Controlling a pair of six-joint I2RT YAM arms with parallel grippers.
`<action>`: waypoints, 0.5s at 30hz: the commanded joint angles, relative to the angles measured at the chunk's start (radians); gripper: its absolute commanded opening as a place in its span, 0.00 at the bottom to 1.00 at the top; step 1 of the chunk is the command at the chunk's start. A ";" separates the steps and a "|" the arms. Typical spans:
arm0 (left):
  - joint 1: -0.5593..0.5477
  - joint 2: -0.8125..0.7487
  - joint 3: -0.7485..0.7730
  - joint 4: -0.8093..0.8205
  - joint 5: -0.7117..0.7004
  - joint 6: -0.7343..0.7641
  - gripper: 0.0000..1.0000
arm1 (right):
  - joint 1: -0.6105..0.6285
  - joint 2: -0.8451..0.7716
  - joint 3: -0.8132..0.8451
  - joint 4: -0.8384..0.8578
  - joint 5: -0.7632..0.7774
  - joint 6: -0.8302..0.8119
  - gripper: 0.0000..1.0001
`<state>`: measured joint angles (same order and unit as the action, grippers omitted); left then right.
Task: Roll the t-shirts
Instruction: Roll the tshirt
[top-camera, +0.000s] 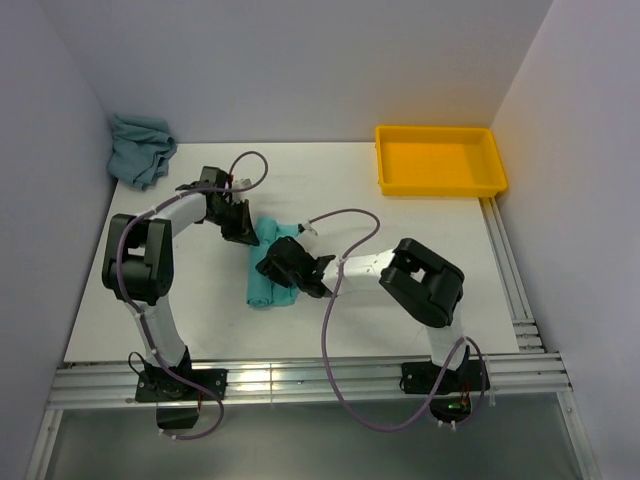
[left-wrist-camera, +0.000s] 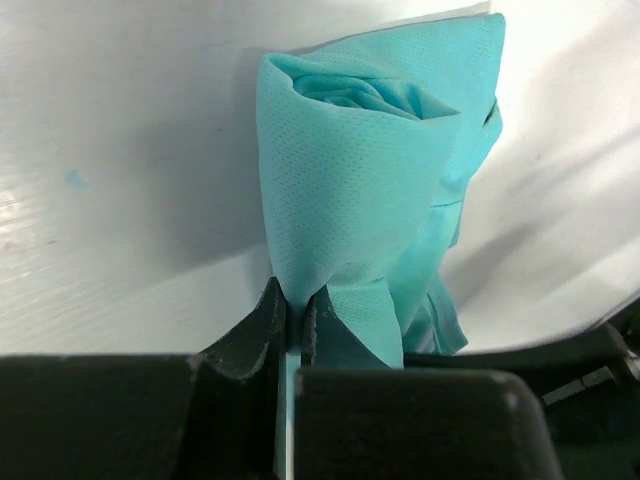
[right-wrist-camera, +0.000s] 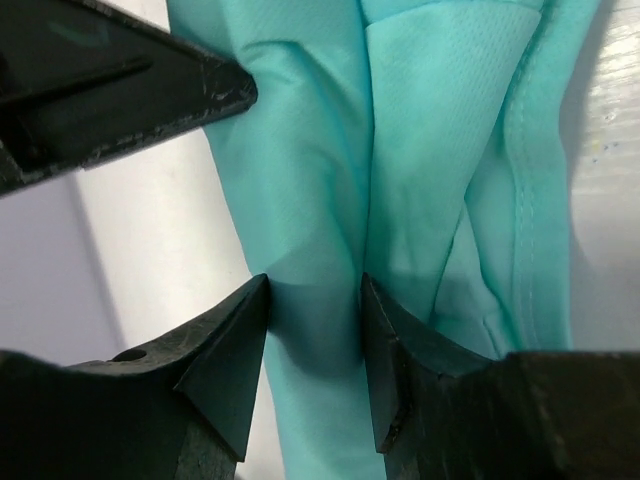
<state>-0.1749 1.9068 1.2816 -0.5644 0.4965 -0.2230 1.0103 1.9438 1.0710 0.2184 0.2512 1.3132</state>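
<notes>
On the table (top-camera: 330, 200), the rolling of the mint t-shirt (top-camera: 264, 290) is judged to be the step in hand. The shirt is laid as a narrow folded strip at the middle of the table, between the two arms, and in the left wrist view part of it is seen curled into a loose roll. The grey-teal t-shirt (top-camera: 140, 148) is heaped in the far left corner, well apart, and is not yet rolled. The yellow tray (top-camera: 440, 188) is set at the far right. A thin layer of cloth just below the roll is pinched by the left gripper (left-wrist-camera: 295, 300), whose jaws are closed tight on it. The right gripper (right-wrist-camera: 315, 290) is placed over the middle of the strip. Its jaws are parted, a ridge of cloth is straddled by them, and no firm pinch can be made out. For the next move, it is judged that a fresh grip on the cloth is needed from the right side, so that the roll can be turned evenly and its loose layers are not let slip.
</notes>
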 joint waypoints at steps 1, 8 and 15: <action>-0.009 -0.042 0.044 -0.012 -0.116 0.028 0.00 | 0.051 -0.040 0.136 -0.388 0.134 -0.103 0.49; -0.029 -0.028 0.064 -0.049 -0.145 0.028 0.00 | 0.108 0.018 0.386 -0.666 0.259 -0.175 0.49; -0.043 -0.022 0.074 -0.068 -0.148 0.016 0.00 | 0.117 0.171 0.631 -0.780 0.293 -0.247 0.49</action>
<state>-0.2089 1.9038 1.3231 -0.6125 0.3759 -0.2222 1.1282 2.0441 1.6138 -0.4469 0.4709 1.1194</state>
